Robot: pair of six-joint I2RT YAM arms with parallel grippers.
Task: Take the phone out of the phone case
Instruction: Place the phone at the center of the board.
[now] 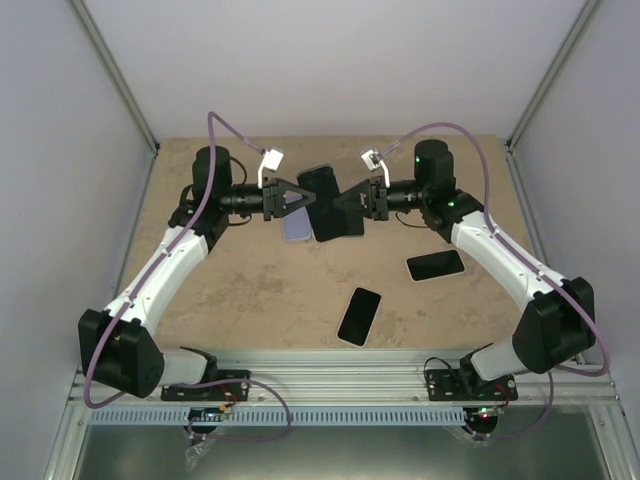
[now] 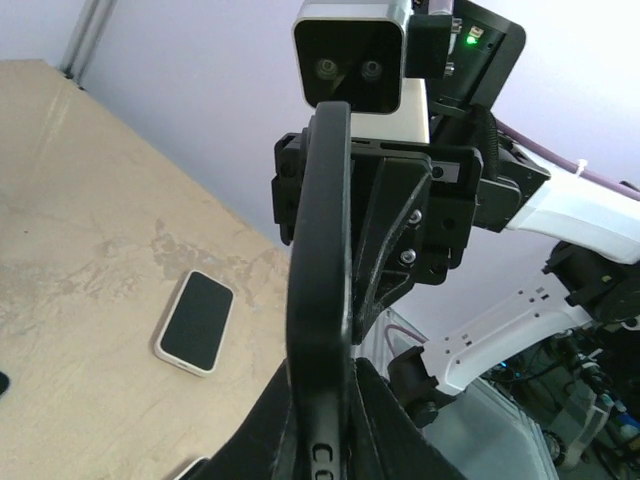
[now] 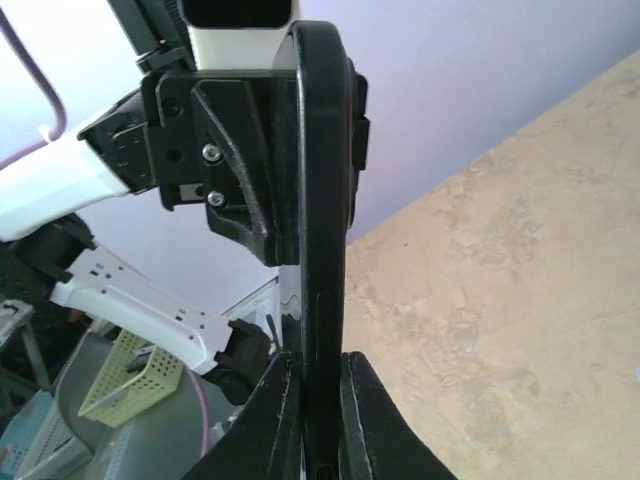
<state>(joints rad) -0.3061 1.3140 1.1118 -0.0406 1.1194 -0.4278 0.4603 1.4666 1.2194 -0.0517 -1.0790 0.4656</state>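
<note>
Nearest the arm bases, a spare black phone (image 1: 359, 316) lies flat on the desk (image 1: 230, 290). Just beyond it, to the right, lies a white-edged phone (image 1: 436, 266). Farther back, above the desk's middle, the left gripper (image 1: 303, 197) and right gripper (image 1: 352, 199) face each other. Each is clenched on an opposite side of the black phone case (image 1: 328, 200), held off the desk. Whether the phone sits inside it cannot be told. A pale lilac object (image 1: 292, 228) lies on the desk beneath.

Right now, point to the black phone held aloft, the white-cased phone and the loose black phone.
Held black phone (image 1: 322, 186): top view, dark face.
White-cased phone (image 1: 436, 266): top view, screen.
Loose black phone (image 1: 359, 316): top view, screen.
</note>
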